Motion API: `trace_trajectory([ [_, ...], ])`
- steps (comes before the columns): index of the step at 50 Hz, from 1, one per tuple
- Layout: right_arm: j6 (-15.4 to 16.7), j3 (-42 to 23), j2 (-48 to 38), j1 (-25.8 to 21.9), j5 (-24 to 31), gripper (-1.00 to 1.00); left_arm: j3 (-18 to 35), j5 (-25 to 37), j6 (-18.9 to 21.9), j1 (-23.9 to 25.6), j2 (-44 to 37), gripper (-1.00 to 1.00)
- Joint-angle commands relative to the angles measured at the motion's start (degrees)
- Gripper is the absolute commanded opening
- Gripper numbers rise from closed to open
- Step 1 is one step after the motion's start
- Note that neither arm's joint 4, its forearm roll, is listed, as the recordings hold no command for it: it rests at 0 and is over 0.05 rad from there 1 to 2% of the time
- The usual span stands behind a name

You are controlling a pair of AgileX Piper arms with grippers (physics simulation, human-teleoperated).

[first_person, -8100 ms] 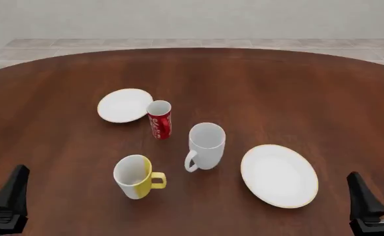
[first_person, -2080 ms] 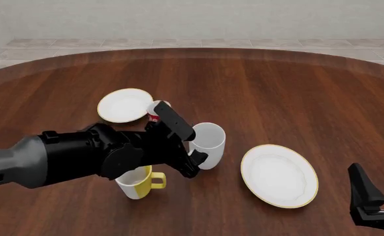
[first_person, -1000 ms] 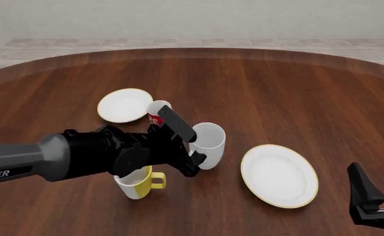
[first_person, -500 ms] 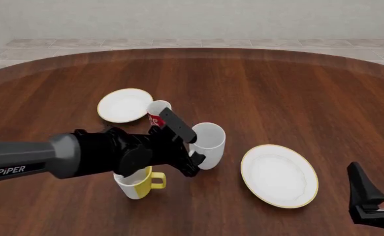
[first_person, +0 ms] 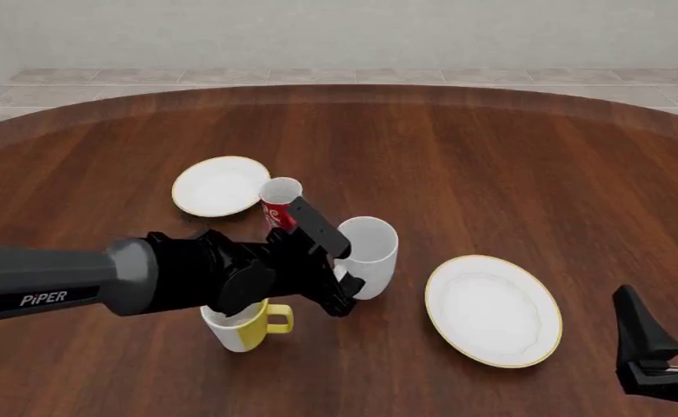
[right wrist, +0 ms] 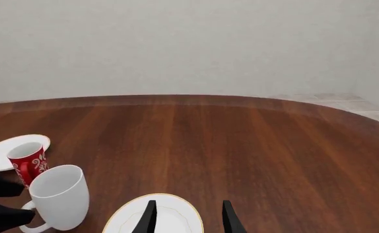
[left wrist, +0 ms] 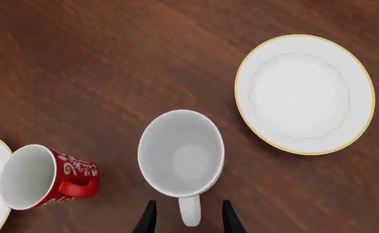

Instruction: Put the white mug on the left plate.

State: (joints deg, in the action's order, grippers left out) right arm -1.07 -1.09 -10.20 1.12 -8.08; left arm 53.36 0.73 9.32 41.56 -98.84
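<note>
So the left gripper (left wrist: 184, 218) is lining up on the mug (left wrist: 180, 153) for the grab, not lifting anything yet. Jaws are sitting apart with the mug's handle (left wrist: 189, 216) poking in between the fingertips, and I can't see them touching it. The mug body is standing upright just past the tips. Next up, I'm guessing, is squeezing on that handle and lifting straight up, since a red cup (left wrist: 43, 175) is sitting close off to one side. The left plate (first_person: 218, 186) is waiting beyond that cup, further out from the gripper. The right gripper (right wrist: 184, 216) is idling open, well away from the mug
</note>
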Motion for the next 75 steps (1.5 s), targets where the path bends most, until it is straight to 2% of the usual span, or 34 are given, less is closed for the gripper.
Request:
trace_trajectory([
  [1,-0.1,0.1,-0.5,0.0,-0.5,1.00,-0.1,-0.3,0.0,-0.1,-0.4,1.00],
  [21,0.1,0.4,-0.8,-0.1,-1.0,1.00,-0.7,-1.3,0.1,-0.4,-1.1,1.00],
  [45,0.1,-0.7,0.4,-0.1,1.1,1.00,-0.5,-2.0,0.0,-0.6,-2.3,1.00],
  [75,0.2,0.1,-0.5,0.0,-0.5,1.00,-0.6,-3.2,0.1,-0.5,-4.1,1.00],
])
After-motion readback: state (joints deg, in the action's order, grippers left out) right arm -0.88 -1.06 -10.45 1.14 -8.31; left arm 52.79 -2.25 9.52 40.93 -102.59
